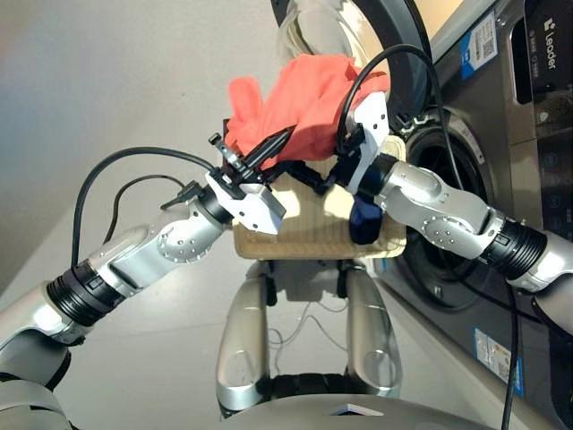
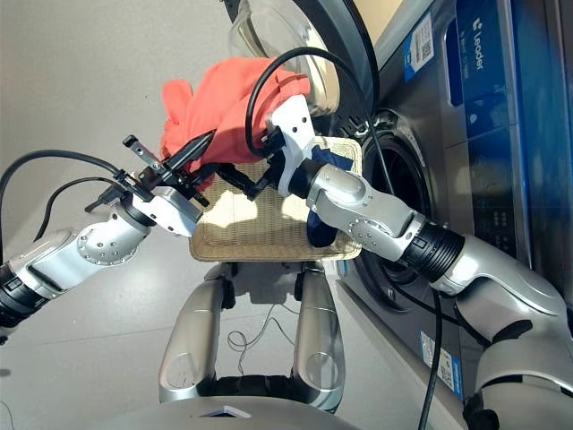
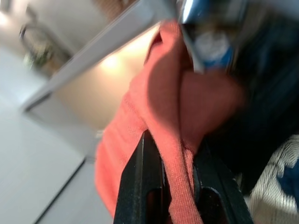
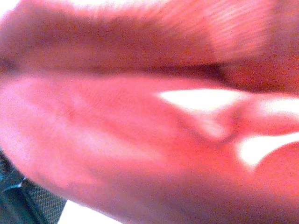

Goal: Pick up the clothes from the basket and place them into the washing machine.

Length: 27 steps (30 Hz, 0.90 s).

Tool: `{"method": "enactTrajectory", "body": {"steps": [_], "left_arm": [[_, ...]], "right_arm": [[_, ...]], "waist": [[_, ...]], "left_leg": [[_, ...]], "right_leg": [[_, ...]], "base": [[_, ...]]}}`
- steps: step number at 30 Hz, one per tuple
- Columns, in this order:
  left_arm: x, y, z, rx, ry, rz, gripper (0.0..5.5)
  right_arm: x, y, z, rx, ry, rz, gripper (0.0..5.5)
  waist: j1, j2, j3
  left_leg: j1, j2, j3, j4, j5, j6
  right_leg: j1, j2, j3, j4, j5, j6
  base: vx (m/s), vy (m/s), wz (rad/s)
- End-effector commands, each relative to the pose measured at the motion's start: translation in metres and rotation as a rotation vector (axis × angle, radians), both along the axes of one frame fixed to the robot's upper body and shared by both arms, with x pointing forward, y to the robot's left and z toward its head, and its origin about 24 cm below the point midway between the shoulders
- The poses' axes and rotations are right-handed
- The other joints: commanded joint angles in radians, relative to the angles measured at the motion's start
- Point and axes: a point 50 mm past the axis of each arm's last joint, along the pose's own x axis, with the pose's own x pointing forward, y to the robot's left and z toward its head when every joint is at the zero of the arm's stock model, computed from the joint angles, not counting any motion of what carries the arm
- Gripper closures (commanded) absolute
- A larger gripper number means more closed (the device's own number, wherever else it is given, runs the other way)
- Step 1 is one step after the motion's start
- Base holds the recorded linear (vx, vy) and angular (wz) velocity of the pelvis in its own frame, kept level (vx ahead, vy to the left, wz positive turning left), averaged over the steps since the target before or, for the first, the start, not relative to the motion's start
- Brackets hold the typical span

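**Above the basket: coral garment held up by both arms**

Nearest the camera, both arms reach forward and meet over the basket point(image 2: 260, 235), a cream woven tray with a low rim that stands just in front of the washing machine point(image 2: 466, 161).

Left gripper point(image 1: 269, 148): over the basket's far left part. Its two black fingers point(image 3: 140, 186) are closed down to a narrow gap on a fold of the coral garment point(image 1: 295, 98); the left wrist view shows the cloth pinched between them.

Right gripper point(image 2: 235, 176): over the basket's middle, pushed in under the same garment. The right wrist view is filled with coral cloth, so I cannot tell how its jaws stand or whether it has a grip.

The coral garment is bunched and lifted clear of the basket, hanging above the basket's far left part and draped over both grippers.

Inside the basket, against its right rim and partly behind the right arm, lies the navy garment point(image 1: 363, 219). The rest of the basket floor that shows is bare weave.

Beyond the basket, the machine's round door point(image 2: 295, 45) stands swung open above the garment. To the basket's right is the dark porthole point(image 1: 448, 206), with blue stickers point(image 1: 479, 45) on the machine's front panel above it.
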Motion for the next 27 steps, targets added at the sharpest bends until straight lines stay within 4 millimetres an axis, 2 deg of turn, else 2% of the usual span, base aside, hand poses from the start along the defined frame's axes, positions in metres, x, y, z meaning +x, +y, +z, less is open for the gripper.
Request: {"method": "enactTrajectory", "body": {"steps": [1, 3, 8, 15, 22, 27], "left_arm": [[-0.017, 0.003, 0.011, -0.033, -0.092, -0.027, 5.50], [-0.016, 0.006, 0.014, -0.028, -0.127, 0.000, 5.50], [-0.015, 0.009, 0.014, -0.050, -0.145, 0.023, 5.50], [-0.015, 0.008, 0.014, -0.057, -0.145, 0.019, 5.50], [-0.014, 0.001, 0.015, -0.055, -0.148, -0.006, 5.50], [-0.011, -0.008, 0.018, -0.046, -0.150, -0.040, 5.50]], "right_arm": [[-0.033, -0.019, 0.055, 0.024, -0.277, 0.047, 0.00], [-0.033, -0.021, 0.046, 0.051, -0.230, 0.047, 0.00], [-0.035, -0.026, 0.040, 0.064, -0.195, 0.042, 0.00], [-0.035, -0.024, 0.039, 0.082, -0.184, 0.053, 0.00], [-0.036, -0.004, 0.040, 0.088, -0.179, 0.131, 0.00], [-0.036, 0.022, 0.039, 0.102, -0.155, 0.212, 0.00]], "waist": [[-0.046, -0.008, -0.015], [-0.047, -0.003, -0.015], [-0.049, 0.000, -0.015], [-0.049, -0.003, -0.015], [-0.043, 0.001, -0.015], [-0.038, 0.005, -0.015]], "left_leg": [[0.034, 0.064, 0.022, 0.079, -0.025, -0.098], [0.032, 0.064, 0.021, 0.082, -0.027, -0.098], [0.034, 0.060, 0.023, 0.080, -0.029, -0.097], [0.031, 0.059, 0.024, 0.085, -0.033, -0.093], [0.031, 0.060, 0.021, 0.086, -0.035, -0.092], [0.026, 0.057, 0.019, 0.088, -0.035, -0.091]], "right_leg": [[0.028, 0.009, -0.007, -0.022, 0.017, 0.043], [0.030, 0.007, -0.008, -0.020, 0.016, 0.043], [0.028, 0.004, -0.007, -0.018, 0.015, 0.043], [0.027, 0.004, -0.006, -0.015, 0.013, 0.042], [0.027, 0.007, -0.001, -0.013, 0.008, 0.038], [0.021, 0.010, 0.002, -0.007, 0.005, 0.035]], "base": [[0.000, 0.000, 0.000], [0.000, 0.000, 0.000], [0.000, 0.000, 0.000], [0.000, 0.000, 0.000], [0.000, 0.000, 0.000], [0.000, 0.000, 0.000]]}}
